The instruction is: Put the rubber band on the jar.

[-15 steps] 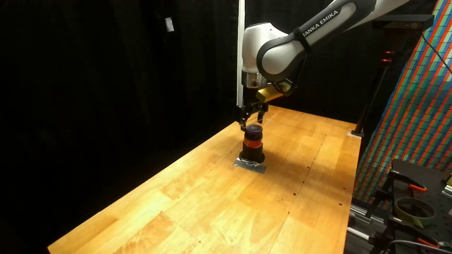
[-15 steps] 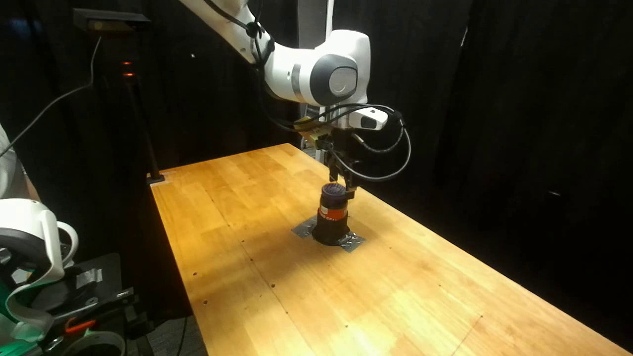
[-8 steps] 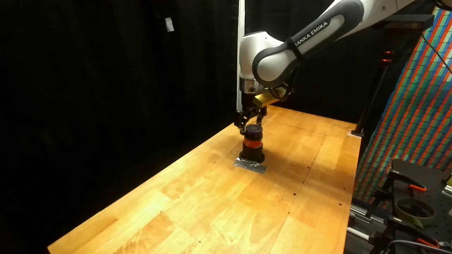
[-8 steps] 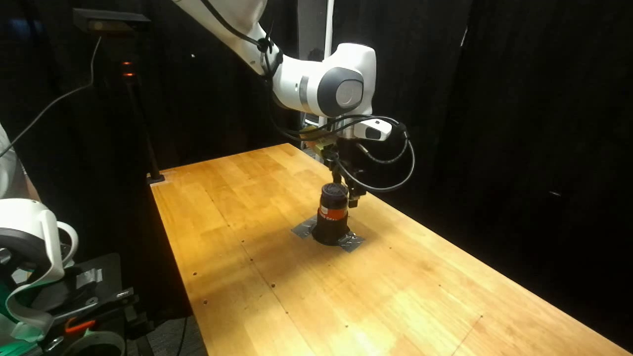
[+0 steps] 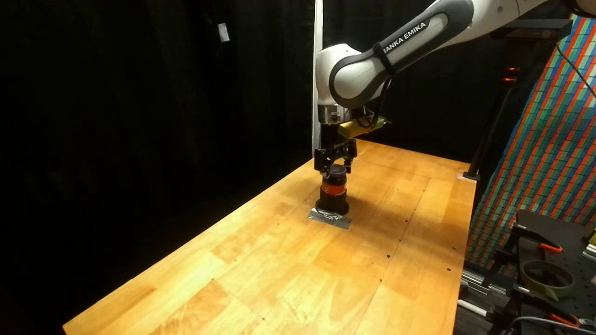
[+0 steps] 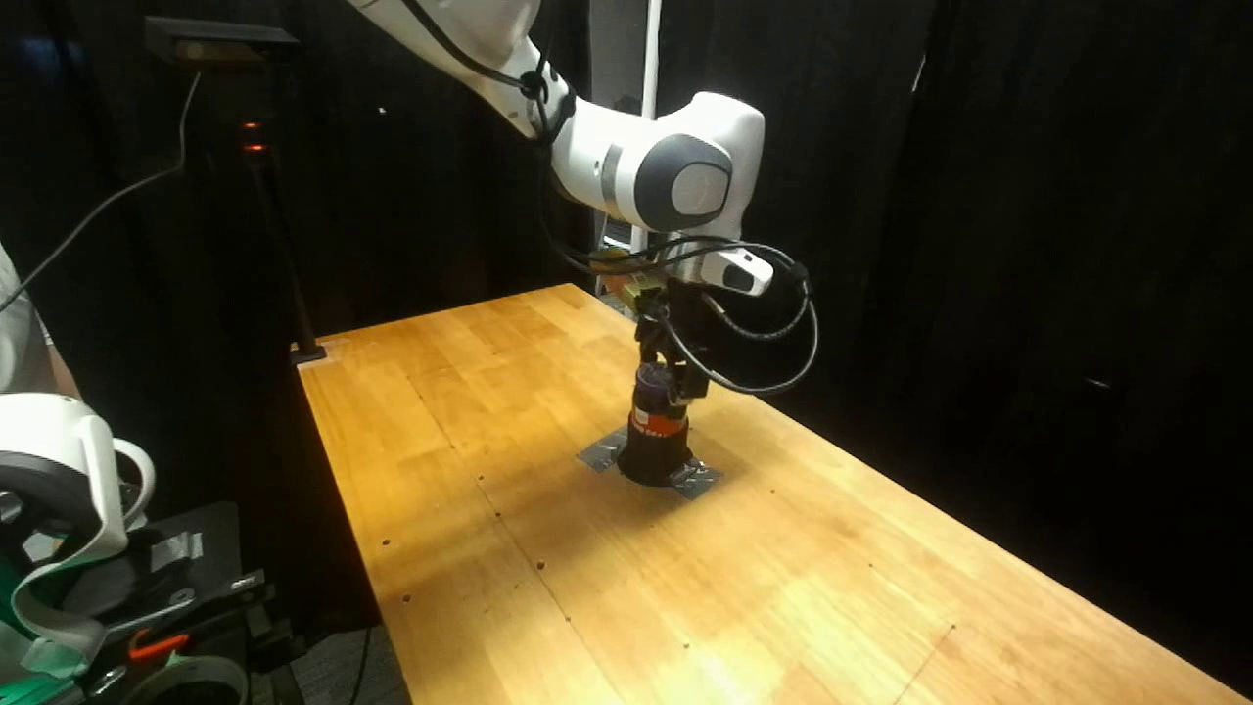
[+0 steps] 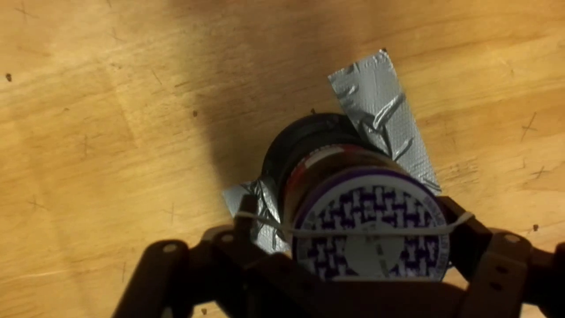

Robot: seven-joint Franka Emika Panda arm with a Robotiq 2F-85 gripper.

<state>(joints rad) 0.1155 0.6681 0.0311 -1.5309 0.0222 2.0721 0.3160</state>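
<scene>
The jar (image 5: 334, 188) stands upright in a black holder (image 5: 331, 203), with an orange-red band round its body. It also shows in an exterior view (image 6: 659, 423). In the wrist view its purple and white lid (image 7: 375, 251) faces me. My gripper (image 7: 353, 214) is open, pointing down with its fingers spread on either side of the lid; it shows in both exterior views (image 5: 336, 171) (image 6: 669, 380). The pale rubber band (image 7: 371, 231) is stretched round both fingers and crosses over the lid. The right finger is close against the lid's edge; the left has a gap. The band's near strand is mostly hidden.
Silver tape (image 7: 388, 115) fixes the holder to the wooden table (image 5: 298, 270). The table's long edge lies close behind the jar. A dark post (image 5: 489, 125) stands at the table's far corner. A black side bench (image 5: 554, 232) holds a tape roll (image 5: 547, 278).
My gripper has come down from above the jar to the level of its lid and shifted slightly sideways. The fingers now stand on both sides of the lid. The jar has not moved.
</scene>
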